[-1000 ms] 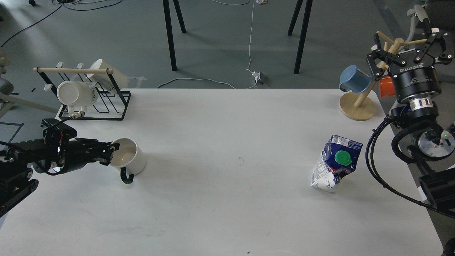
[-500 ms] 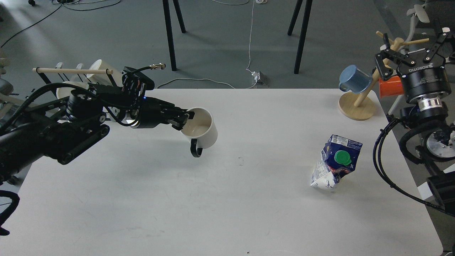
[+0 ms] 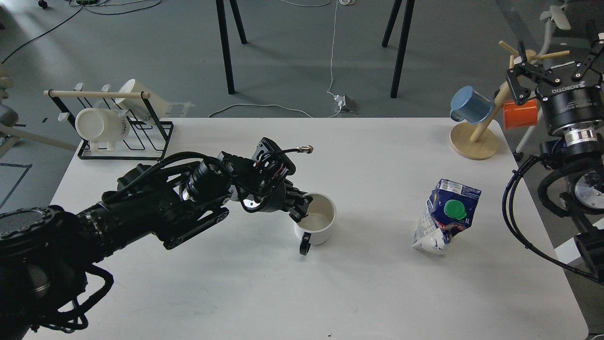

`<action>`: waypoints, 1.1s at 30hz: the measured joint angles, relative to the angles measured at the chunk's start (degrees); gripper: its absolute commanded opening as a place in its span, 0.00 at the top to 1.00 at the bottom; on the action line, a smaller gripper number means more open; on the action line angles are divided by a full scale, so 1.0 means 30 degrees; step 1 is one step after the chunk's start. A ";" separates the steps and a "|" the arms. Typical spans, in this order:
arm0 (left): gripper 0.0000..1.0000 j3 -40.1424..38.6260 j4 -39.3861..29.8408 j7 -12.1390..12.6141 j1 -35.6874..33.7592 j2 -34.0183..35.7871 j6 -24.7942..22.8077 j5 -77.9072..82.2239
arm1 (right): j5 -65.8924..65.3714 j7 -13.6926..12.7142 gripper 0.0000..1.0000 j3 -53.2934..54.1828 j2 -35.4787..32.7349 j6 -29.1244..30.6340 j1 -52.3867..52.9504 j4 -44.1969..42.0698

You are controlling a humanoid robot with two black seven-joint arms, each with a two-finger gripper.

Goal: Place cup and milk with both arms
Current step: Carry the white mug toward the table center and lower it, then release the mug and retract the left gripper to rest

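Left fingers [image 3: 302,208] pinching cup [image 3: 317,224] rim; right fingers [image 3: 521,80] spread, milk [image 3: 446,217] untouched.

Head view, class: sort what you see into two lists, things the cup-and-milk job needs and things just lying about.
Belongs to the job:
white mug, held at its rim by the left gripper
crumpled milk carton
right gripper, open

Lying about:
wire mug rack
wooden mug tree
blue cup
orange cup
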 measured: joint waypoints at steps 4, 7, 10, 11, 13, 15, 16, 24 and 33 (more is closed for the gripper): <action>0.15 -0.0212 0.0005 0.0034 0.0234 0.0357 0.0160 -0.0153 | -0.0015 0.0010 0.01 -0.0033 0.0075 0.0000 -0.0107 -0.0002; 0.09 -0.1256 -0.0209 -0.0053 0.0262 0.0727 0.0403 -0.0884 | -0.0012 0.0011 0.01 -0.0025 0.0061 0.0000 -0.0191 0.0023; 0.05 -0.2851 -0.0867 -0.0140 0.0282 0.1355 0.0428 -0.2944 | 0.0042 -0.0010 0.01 0.0112 -0.0060 0.0000 -0.0655 0.0171; 0.03 -0.3349 -0.1059 -0.0145 0.0282 0.1668 0.0409 -0.3985 | 0.0064 -0.0029 0.01 0.0261 -0.0167 0.0000 -0.0938 0.0342; 0.01 -0.4228 -0.1248 -0.0165 0.0272 0.2224 0.0393 -0.6290 | 0.0097 -0.0073 0.01 0.0697 -0.0388 0.0000 -0.1651 0.0880; 0.01 -0.5357 -0.1324 -0.0194 0.0240 0.2755 0.0396 -0.9006 | 0.0117 -0.0126 0.01 0.1257 -0.0482 0.0000 -0.2682 0.1677; 0.01 -0.6048 -0.1332 -0.0203 0.0231 0.3077 0.0423 -1.0558 | 0.0131 -0.0140 0.01 0.1588 -0.0518 0.0000 -0.3339 0.2160; 0.01 -0.9766 -0.0243 -0.0032 0.0451 0.5186 0.0251 -2.5298 | 0.0164 -0.0024 0.02 0.2934 -0.0437 0.0000 -0.9857 0.5647; 0.01 -1.0371 0.2132 -0.0058 0.0514 0.6049 -0.0101 -4.1240 | -0.0029 0.0023 0.02 0.2579 0.0654 0.0000 -1.5865 0.6343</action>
